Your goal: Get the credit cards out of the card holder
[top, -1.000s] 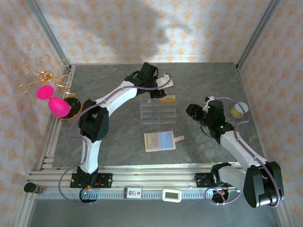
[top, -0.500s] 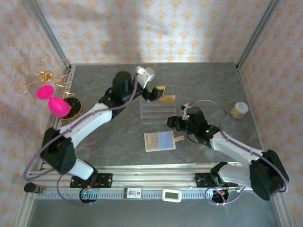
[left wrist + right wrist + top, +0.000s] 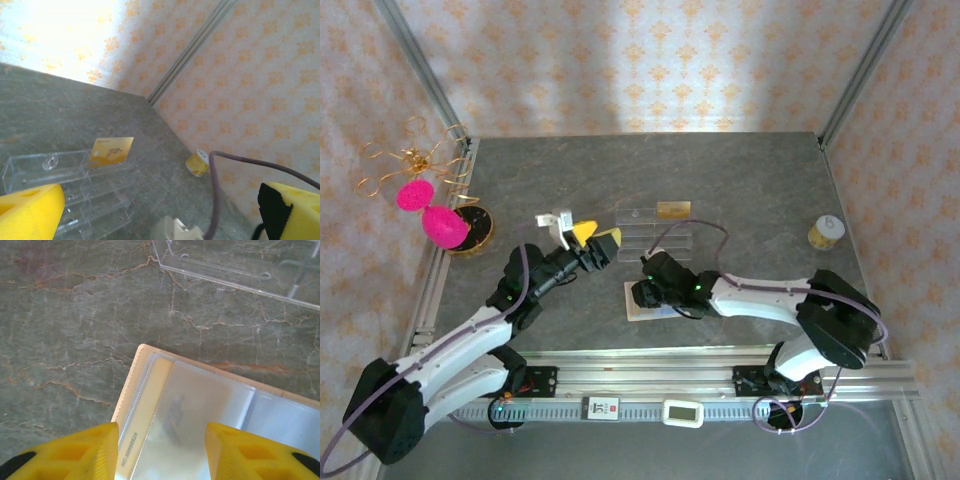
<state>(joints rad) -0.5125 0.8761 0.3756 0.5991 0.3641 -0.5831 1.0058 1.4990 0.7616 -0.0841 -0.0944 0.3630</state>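
The card holder lies open on the table, beige rim around clear sleeves. A pale yellow credit card with printed digits sits in one sleeve; the sleeve beside it shows a faint grey mark. My right gripper hovers low over these sleeves, open, one yellow finger on either side. From above it hides most of the card holder. A gold credit card stands in the clear slotted tray, also seen from above. My left gripper is open and empty, left of the tray.
A small yellow roll stands near the right wall. A pink ornament on a round base with gold wire stands at the left edge. The clear tray lies just behind the card holder. Metal frame rails line the near edge.
My left gripper opened, left the gold card standing in the tray and pulled back to the near left. My right arm swung left and down over the card holder.
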